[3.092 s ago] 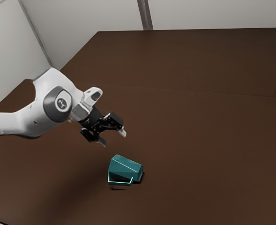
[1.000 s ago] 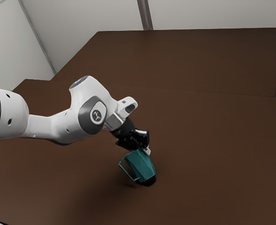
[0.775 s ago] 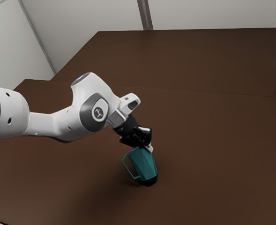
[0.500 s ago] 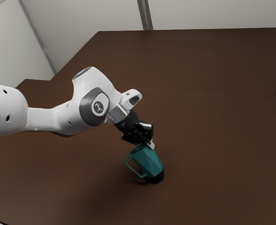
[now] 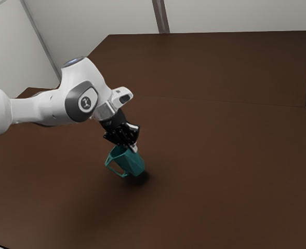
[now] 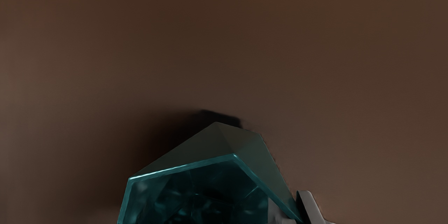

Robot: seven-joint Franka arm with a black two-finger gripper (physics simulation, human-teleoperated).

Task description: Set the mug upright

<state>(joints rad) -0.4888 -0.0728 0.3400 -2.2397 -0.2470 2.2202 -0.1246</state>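
The claw [image 5: 134,149] pinches the wall of the faceted teal mug [image 5: 131,162], one finger inside the rim and one outside. The mug hangs tilted over the dark brown desk [image 5: 220,155], mouth up toward the claw, base slanting to the exterior view's right; whether the base touches, I cannot tell. Righting looks in hand: next, level the base, settle it flat, then let go.

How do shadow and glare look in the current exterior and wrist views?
Exterior view: a dark, soft-edged shadow on the brown table below the teal mug, no strong glare; wrist view: deep shadow beside the mug, a thin bright highlight along its rim, faint glints inside.
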